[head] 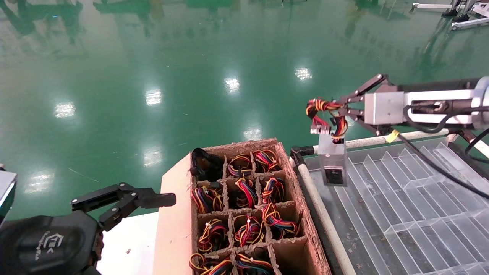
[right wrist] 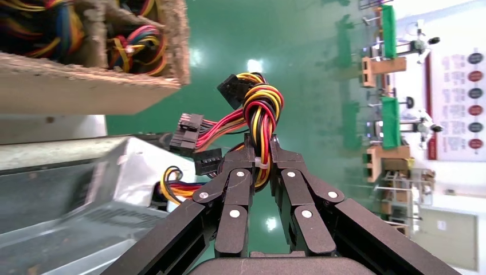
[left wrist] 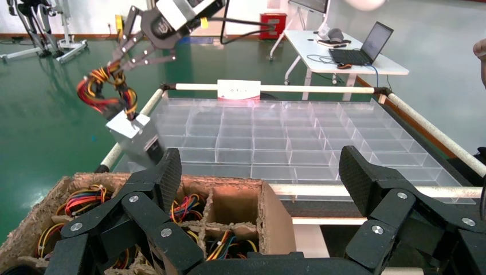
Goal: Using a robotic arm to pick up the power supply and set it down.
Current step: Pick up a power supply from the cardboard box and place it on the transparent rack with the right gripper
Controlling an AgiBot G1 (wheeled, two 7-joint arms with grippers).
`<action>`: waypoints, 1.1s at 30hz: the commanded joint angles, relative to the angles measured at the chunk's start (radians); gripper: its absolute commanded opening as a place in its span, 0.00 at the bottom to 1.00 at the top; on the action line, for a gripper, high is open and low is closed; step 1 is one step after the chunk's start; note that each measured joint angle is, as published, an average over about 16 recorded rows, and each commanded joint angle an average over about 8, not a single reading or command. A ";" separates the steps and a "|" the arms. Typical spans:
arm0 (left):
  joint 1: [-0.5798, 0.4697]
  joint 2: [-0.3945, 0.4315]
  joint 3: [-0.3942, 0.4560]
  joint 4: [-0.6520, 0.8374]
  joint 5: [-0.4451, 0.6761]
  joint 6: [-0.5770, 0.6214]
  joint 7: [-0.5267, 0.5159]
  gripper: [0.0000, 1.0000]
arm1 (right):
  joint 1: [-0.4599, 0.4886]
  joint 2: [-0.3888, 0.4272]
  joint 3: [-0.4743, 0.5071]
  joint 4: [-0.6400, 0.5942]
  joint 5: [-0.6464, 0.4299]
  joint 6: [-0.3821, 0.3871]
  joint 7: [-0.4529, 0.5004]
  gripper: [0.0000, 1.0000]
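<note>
The power supply (head: 333, 162), a small grey metal box with a dark label, hangs in the air by its bundle of red, yellow and black wires (head: 324, 110). My right gripper (head: 339, 109) is shut on that bundle, above the far left corner of the clear divided tray (head: 420, 198). In the right wrist view the gripper (right wrist: 261, 148) pinches the wires (right wrist: 261, 109), with the grey box (right wrist: 129, 172) beside it. The left wrist view shows the power supply (left wrist: 134, 137) dangling below the right gripper (left wrist: 123, 60). My left gripper (left wrist: 263, 172) stays open and empty by the cardboard tray's left side, also seen in the head view (head: 128, 202).
A brown cardboard grid tray (head: 175, 214) holds several more wire bundles in its cells; one near cell (left wrist: 235, 203) looks empty. A white tube frame (head: 317, 206) borders the clear tray (left wrist: 286, 137). Green floor lies beyond, with a table and laptop (left wrist: 367, 48) further off.
</note>
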 commanded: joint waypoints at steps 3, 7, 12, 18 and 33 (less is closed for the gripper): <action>0.000 0.000 0.000 0.000 0.000 0.000 0.000 1.00 | -0.006 -0.007 -0.012 0.007 -0.012 -0.006 -0.006 0.00; 0.000 0.000 0.000 0.000 0.000 0.000 0.000 1.00 | -0.012 -0.017 -0.022 0.011 -0.022 -0.011 -0.012 0.00; 0.000 0.000 0.000 0.000 0.000 0.000 0.000 1.00 | -0.018 -0.031 -0.028 -0.004 -0.025 -0.006 -0.017 0.00; 0.000 0.000 0.000 0.000 0.000 0.000 0.000 1.00 | -0.028 -0.047 -0.024 -0.060 -0.021 0.020 -0.033 0.00; 0.000 0.000 0.001 0.000 -0.001 0.000 0.000 1.00 | -0.021 -0.110 -0.011 -0.313 0.006 0.068 -0.207 0.00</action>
